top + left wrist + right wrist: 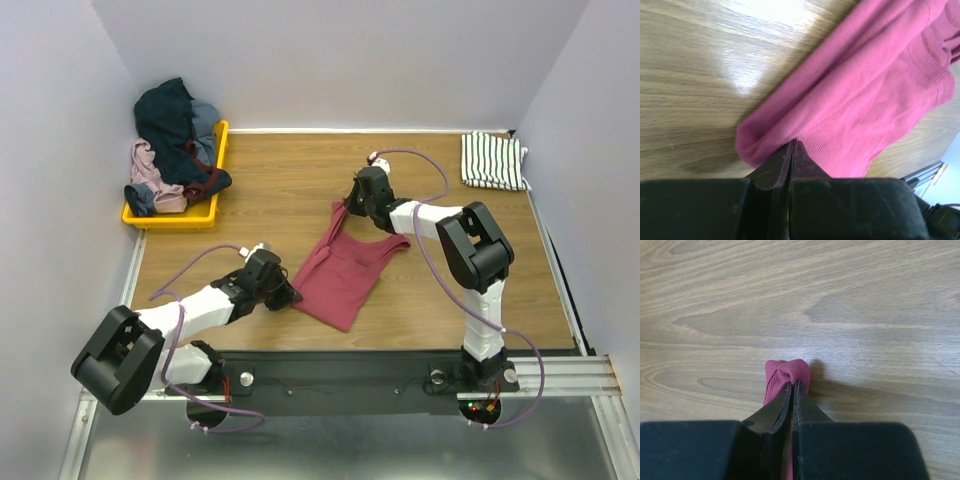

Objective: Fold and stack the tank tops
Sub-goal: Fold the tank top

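Note:
The dark red tank top (345,270) lies partly spread on the wooden table between the two arms. My left gripper (290,297) is shut on its lower left corner; in the left wrist view the closed jaws (792,143) pinch a fold of the red cloth (865,95). My right gripper (345,208) is shut on a strap at the far end, and in the right wrist view the bunched red strap (788,371) sits at the closed tips (792,384). The white striped tank top (492,160) lies folded at the far right corner.
A yellow tray (170,220) at the far left holds a pile of dark, blue and pink clothes (175,140). Pale walls close in the table on three sides. A metal rail (560,350) runs along the near edge.

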### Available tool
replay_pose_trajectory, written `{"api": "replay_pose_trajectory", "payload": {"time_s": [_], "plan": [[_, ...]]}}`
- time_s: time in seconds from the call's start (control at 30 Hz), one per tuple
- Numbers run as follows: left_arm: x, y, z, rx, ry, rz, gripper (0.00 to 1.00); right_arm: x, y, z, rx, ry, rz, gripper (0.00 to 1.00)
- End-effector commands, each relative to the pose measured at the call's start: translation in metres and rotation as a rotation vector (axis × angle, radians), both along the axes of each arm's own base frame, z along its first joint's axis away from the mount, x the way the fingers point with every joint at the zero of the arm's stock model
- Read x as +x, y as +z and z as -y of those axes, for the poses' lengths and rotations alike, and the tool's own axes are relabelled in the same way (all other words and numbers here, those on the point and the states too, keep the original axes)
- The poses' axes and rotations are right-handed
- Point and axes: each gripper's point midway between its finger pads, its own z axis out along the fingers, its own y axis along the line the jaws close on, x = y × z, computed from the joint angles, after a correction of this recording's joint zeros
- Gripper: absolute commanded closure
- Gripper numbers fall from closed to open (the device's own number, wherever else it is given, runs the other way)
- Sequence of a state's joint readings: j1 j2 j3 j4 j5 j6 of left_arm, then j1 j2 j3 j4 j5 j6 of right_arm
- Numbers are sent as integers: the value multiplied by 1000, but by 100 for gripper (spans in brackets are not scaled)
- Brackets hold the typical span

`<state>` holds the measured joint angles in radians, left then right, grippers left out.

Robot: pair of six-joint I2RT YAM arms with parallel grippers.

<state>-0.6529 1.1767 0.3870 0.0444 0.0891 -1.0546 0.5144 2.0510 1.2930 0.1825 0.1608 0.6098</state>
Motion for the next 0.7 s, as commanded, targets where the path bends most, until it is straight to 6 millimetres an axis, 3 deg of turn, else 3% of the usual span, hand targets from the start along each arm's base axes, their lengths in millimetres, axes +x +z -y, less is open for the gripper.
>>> {"api": "replay_pose_trajectory", "payload": {"time_s": [0.0, 0.13, 0.17, 0.27, 0.33, 0.37, 0.47, 0.5, 0.6, 0.67], "plan": [[6, 24, 1, 40, -78, 71, 89, 13, 22, 0, 49, -12, 82, 95], [27, 69, 4, 46, -83, 191, 77, 11, 29, 4, 50, -26, 80, 90], [32, 86, 6, 48, -93, 232, 75, 11, 34, 5, 53, -28, 87, 83], [38, 103, 2, 75, -93, 260, 69, 9, 48, 7, 56, -26, 103, 69], [46, 101, -7, 124, -53, 266, 68, 5, 54, 8, 43, -15, 101, 62], [46, 95, -14, 146, -34, 243, 68, 4, 70, 9, 49, -12, 123, 52], [48, 80, -26, 162, -8, 199, 67, -6, 84, 15, 23, 0, 115, 32], [49, 78, -28, 159, -3, 193, 67, -10, 95, 17, 21, 3, 121, 29], [48, 74, -27, 144, -14, 196, 64, -33, 100, 10, 6, 65, 78, 27], [44, 68, -25, 138, -39, 179, 62, -64, 99, 11, -40, 104, 47, 28]]}}
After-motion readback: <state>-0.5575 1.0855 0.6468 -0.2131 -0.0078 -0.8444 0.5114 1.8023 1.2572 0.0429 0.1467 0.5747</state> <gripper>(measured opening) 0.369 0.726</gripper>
